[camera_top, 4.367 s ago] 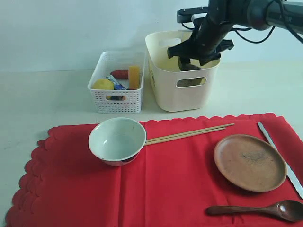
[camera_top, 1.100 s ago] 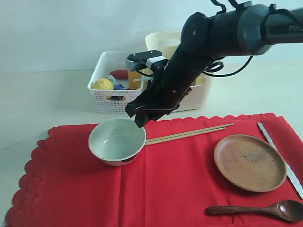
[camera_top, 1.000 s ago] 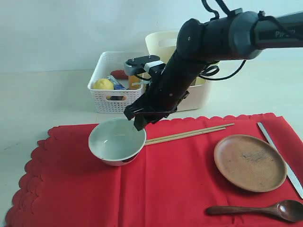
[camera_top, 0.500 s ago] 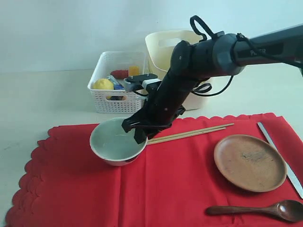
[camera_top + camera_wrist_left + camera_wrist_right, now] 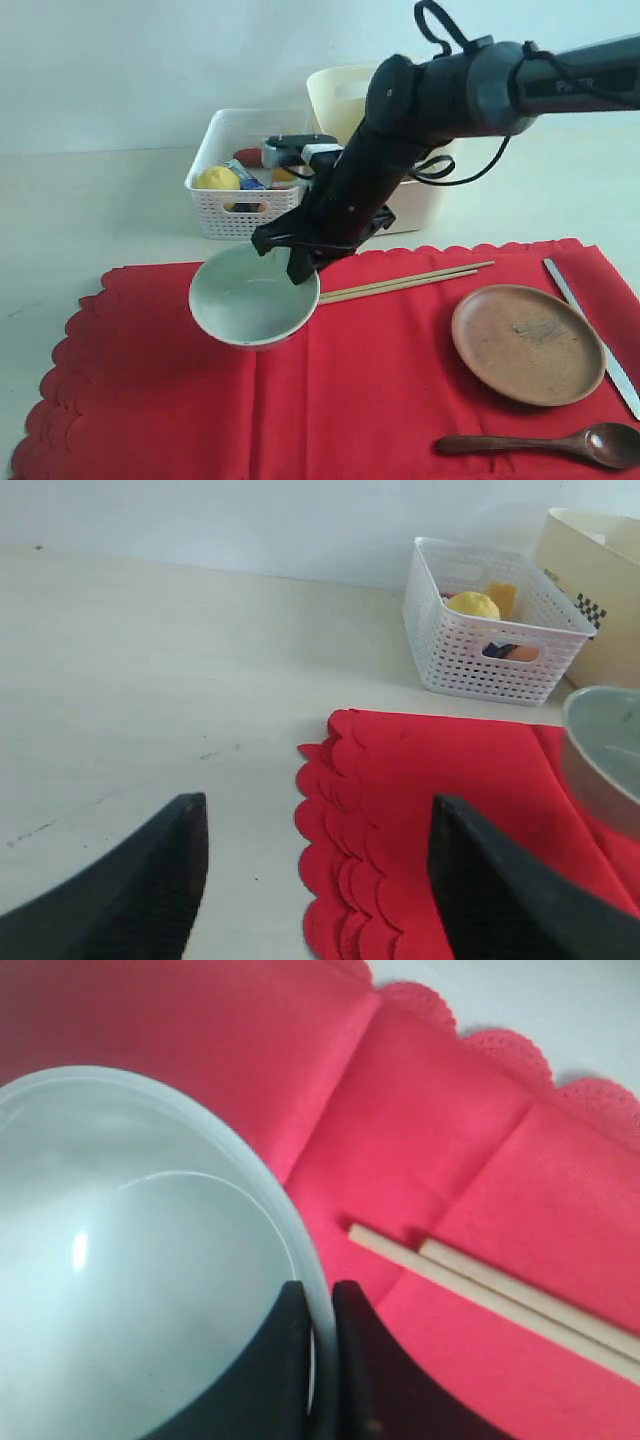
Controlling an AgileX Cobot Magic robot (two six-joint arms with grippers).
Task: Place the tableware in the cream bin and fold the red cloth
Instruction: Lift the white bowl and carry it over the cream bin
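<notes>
My right gripper [image 5: 300, 262] [image 5: 320, 1300] is shut on the rim of the pale green-white bowl [image 5: 252, 297] [image 5: 120, 1260], one finger inside and one outside, and the bowl tilts slightly above the red cloth [image 5: 380, 380] [image 5: 430, 1140]. Wooden chopsticks [image 5: 410, 281] [image 5: 500, 1295] lie beside it. The brown plate [image 5: 528, 343], silver knife [image 5: 595, 335] and dark spoon [image 5: 545, 443] rest on the cloth's right side. The cream bin [image 5: 345, 95] stands behind my arm. My left gripper [image 5: 315, 875] is open over the cloth's scalloped edge [image 5: 340, 880], off the exterior view. The steel cup is hidden.
A white perforated basket [image 5: 245, 195] [image 5: 490, 620] holding a lemon [image 5: 215, 179] and other food stands left of the cream bin. Bare beige table [image 5: 90, 210] lies left of and behind the cloth.
My right arm swung from the cream bin down to the bowl, its fingers closed on the right side of the rim, and the bowl now sits tilted and shifted slightly.
</notes>
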